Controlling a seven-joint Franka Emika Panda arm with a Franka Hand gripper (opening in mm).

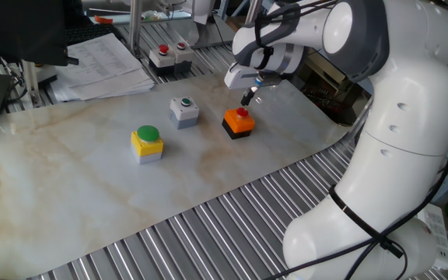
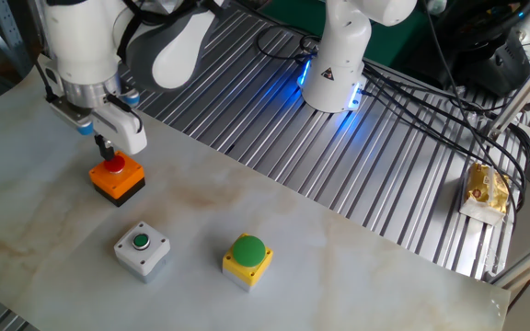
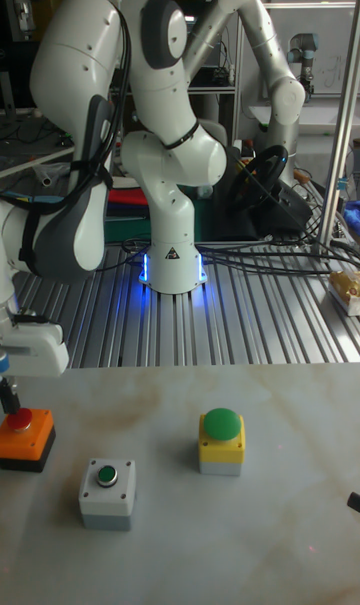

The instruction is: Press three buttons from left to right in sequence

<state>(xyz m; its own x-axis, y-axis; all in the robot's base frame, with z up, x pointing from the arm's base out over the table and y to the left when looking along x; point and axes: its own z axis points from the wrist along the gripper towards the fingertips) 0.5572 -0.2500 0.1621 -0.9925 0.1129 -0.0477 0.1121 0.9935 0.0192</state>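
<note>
Buttons are set in a loose row on the pale marble-patterned worktop: yellow box with big green cap, grey box with small green cap, orange-black box with red cap. The red cap is met by the hand; its fingers are shut.

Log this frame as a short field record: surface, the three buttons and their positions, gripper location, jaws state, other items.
surface: marble-pattern table
yellow button box: big green cap, untouched
grey button box: small green cap, between the other two
orange-black button box: red cap
gripper: directly over the red cap, at or just above it; contact cannot be confirmed
jaws state: shut
other items: light grey boxes with red buttons and paper stack at the table's far edge
</note>
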